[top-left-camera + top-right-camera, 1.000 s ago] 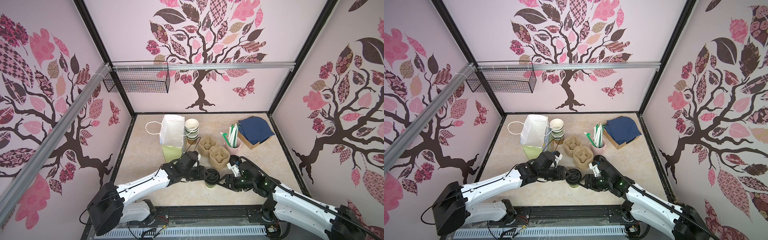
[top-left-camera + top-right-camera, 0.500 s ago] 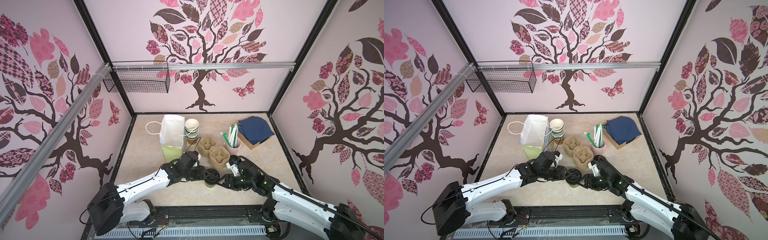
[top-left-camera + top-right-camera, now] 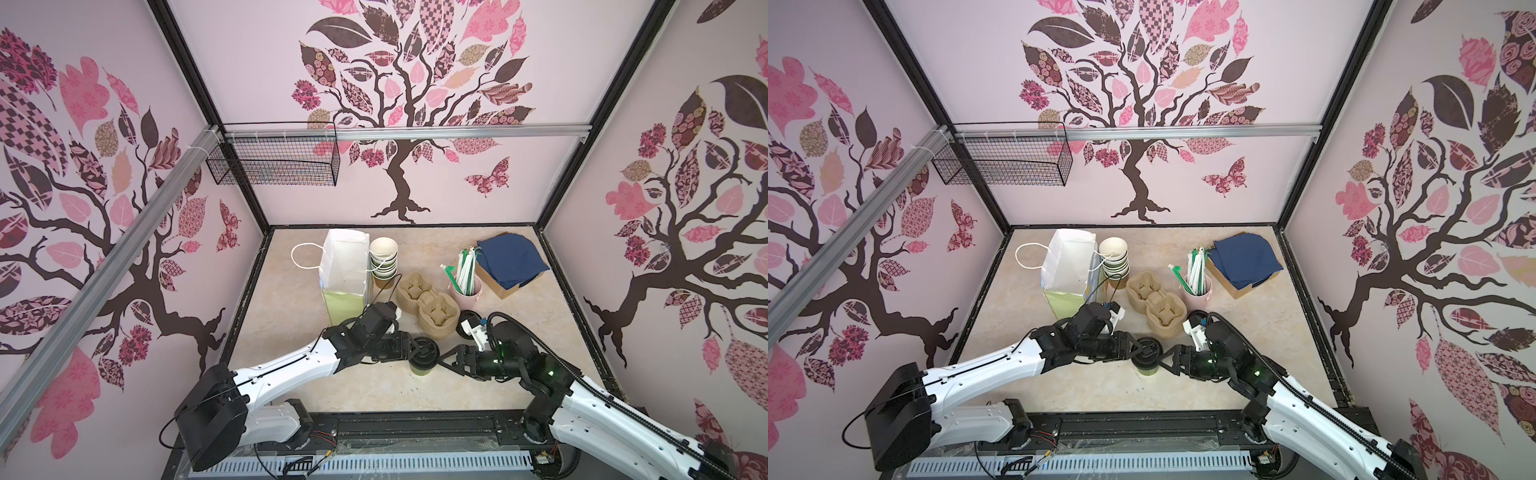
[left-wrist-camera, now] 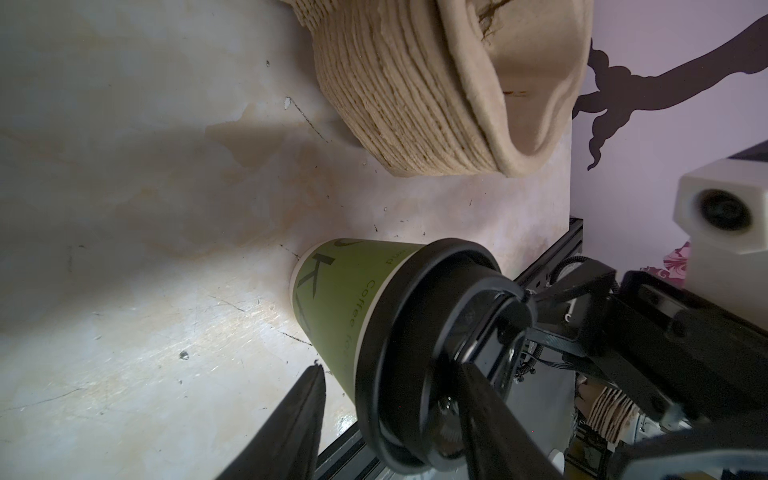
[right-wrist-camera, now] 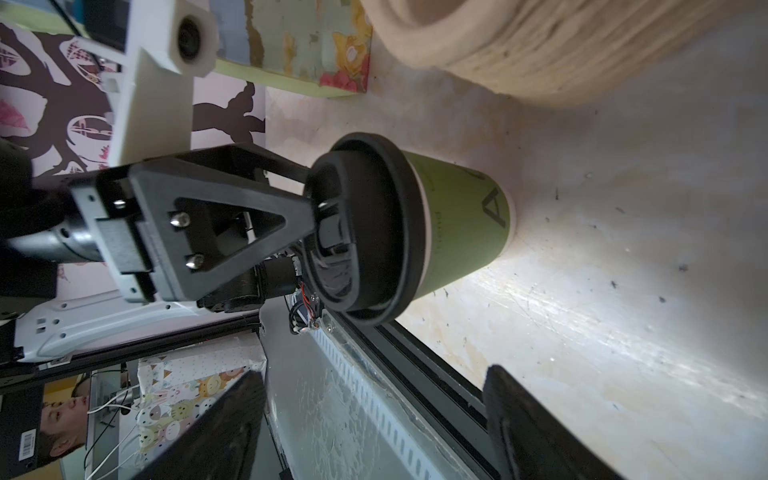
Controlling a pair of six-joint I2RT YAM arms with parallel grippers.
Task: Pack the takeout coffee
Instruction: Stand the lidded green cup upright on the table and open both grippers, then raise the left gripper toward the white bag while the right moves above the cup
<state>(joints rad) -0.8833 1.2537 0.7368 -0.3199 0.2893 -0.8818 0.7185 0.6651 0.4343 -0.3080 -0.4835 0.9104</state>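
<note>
Green cup (image 3: 422, 370) with black lid (image 3: 424, 348), tan trays (image 3: 428, 311), navy napkins (image 3: 509, 259), pink tub (image 3: 472, 296), white-and-lime bag (image 3: 345, 266), pink walls (image 3: 286, 62) patterned with brown trees

light: soft, even, bright in both top views | edges: straight lines bow, wide-angle | wrist views: white glare on table (image 5: 602, 332), broad dim shadow, near foreground blurred

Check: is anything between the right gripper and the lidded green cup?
Nothing visible. The right gripper, jaws open, faces the takeout coffee directly; the left gripper is at its lid on the opposite side.
</note>
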